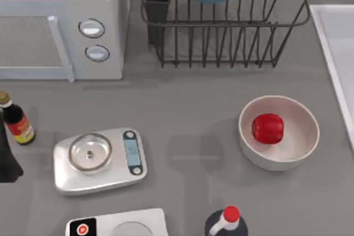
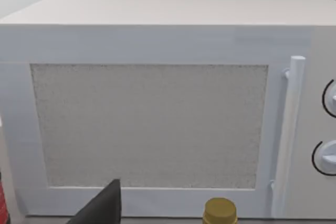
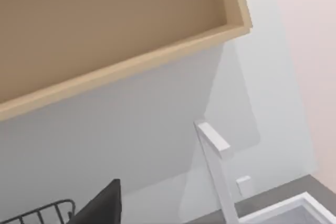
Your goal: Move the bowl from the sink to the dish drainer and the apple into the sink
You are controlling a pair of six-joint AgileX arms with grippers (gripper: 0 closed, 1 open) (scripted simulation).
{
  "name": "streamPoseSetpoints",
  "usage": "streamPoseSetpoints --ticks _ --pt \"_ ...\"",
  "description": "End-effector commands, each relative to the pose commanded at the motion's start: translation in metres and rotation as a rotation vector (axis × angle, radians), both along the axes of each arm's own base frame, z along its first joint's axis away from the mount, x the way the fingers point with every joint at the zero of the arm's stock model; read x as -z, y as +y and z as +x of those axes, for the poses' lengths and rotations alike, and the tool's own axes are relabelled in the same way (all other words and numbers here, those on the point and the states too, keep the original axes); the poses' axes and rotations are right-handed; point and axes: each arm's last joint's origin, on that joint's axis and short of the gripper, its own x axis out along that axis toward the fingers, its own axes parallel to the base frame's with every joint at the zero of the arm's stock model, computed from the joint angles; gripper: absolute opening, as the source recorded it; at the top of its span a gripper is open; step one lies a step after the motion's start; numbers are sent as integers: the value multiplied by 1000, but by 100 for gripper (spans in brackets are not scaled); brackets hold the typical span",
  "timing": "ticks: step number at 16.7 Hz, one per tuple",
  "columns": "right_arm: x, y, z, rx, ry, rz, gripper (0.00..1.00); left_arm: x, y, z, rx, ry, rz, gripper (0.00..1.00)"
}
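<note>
Red and glossy from above, the apple (image 1: 267, 128) sits in a white bowl (image 1: 287, 156) on the surface's right, beside the sink (image 1: 332, 42), probably nearer my right arm; wrist views show dark hand tips, spread or pressed together I cannot tell.

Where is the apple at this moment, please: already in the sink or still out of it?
Out. The apple lies in the white bowl on the table; the sink is apart, at the right edge.
</note>
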Motion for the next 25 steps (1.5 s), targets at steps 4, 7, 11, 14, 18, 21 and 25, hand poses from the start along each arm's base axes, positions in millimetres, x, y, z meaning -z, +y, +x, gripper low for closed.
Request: streamPoseSetpoints --ticks 4,7,11,14,18,21,25 --pt "82 14 20 -130 139 -192 100 0 0 0 0 0 0 100" --pt "112 22 24 -188 171 -283 100 0 0 0 0 0 0 100" --pt "118 23 25 -198 175 -300 100 0 0 0 0 0 0 100" --pt "118 23 25 -198 175 -300 100 0 0 0 0 0 0 100" --pt "118 23 25 -198 175 -300 100 0 0 0 0 0 0 100" --pt "118 23 25 -198 175 -300 100 0 0 0 0 0 0 100" --pt "118 23 25 -198 175 -300 100 0 0 0 0 0 0 100"
